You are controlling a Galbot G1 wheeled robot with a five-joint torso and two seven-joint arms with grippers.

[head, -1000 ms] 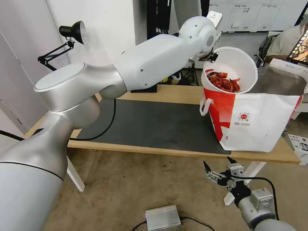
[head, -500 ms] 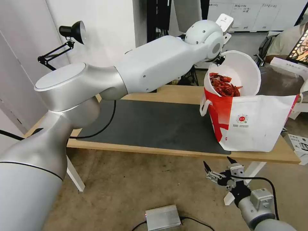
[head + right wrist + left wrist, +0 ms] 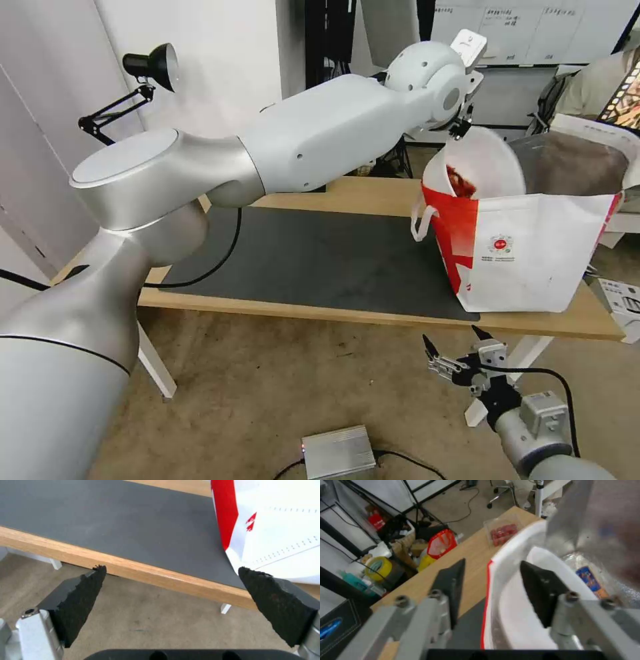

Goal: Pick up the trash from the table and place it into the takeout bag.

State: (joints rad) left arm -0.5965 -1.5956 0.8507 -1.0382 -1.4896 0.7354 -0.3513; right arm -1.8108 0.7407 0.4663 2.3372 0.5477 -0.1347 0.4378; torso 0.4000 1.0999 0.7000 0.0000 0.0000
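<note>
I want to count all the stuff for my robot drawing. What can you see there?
takeout bag: one, white and red, standing on the table's right end
bowl: one, white, tilted in the bag's mouth
crayfish shells: a heap, red, inside the bowl
clear box: one, with red bits, on the table beside the bag
mat: one, dark grey, on the table
table: one, light wood
lamp: one, black, far left
metal box: one, silver, on the floor
left hand: at the bowl's rim, over the bag
right hand: open, low, in front of the table's edge
</note>
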